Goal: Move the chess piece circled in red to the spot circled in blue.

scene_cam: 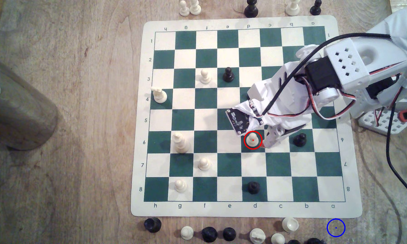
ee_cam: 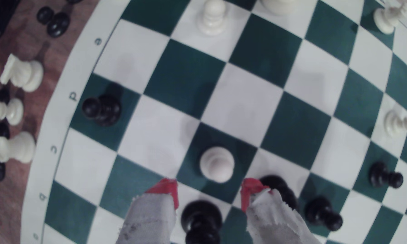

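My claw [ee_cam: 209, 190] hangs low over the chessboard [scene_cam: 242, 211], its two red-tipped fingers [ee_cam: 167, 187] spread wide with nothing between them. The white pawn [scene_cam: 252, 139] inside the red ring stands upright on a dark green square, lower centre of the exterior view, right of middle on the board. From the wrist camera that same pawn [ee_cam: 217, 164] sits just past my fingertips, lined up with the gap but not inside it, and neither finger touches it.

A black pawn [scene_cam: 300, 139] stands two squares over toward the exterior view's right, near my arm. Another black pawn [scene_cam: 253, 187] waits two rows nearer the bottom edge, same column as my target. A tall white piece [scene_cam: 180, 142] stands on the same row, well off toward the exterior view's left.

The blue ring [scene_cam: 336, 227] marks a bare patch of the wooden desk [scene_cam: 57, 187] in the lower right corner of the exterior view, just off the board's corner and well apart from the pawn. Spare pieces line the desk along the bottom edge, left of that ring.
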`<action>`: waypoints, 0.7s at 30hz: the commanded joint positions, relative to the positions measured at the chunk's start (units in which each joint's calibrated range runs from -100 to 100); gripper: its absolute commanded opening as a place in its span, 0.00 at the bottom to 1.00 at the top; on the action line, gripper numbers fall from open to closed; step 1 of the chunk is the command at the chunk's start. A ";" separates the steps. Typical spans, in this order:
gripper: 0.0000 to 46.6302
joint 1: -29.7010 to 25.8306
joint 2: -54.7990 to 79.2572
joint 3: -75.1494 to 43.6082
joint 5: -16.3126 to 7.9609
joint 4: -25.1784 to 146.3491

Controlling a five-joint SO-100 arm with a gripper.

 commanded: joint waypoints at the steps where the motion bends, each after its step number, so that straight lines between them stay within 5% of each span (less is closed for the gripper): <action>1: 0.29 0.18 2.12 -4.06 -0.10 -2.37; 21: 0.24 0.26 9.93 -4.88 -0.39 -7.20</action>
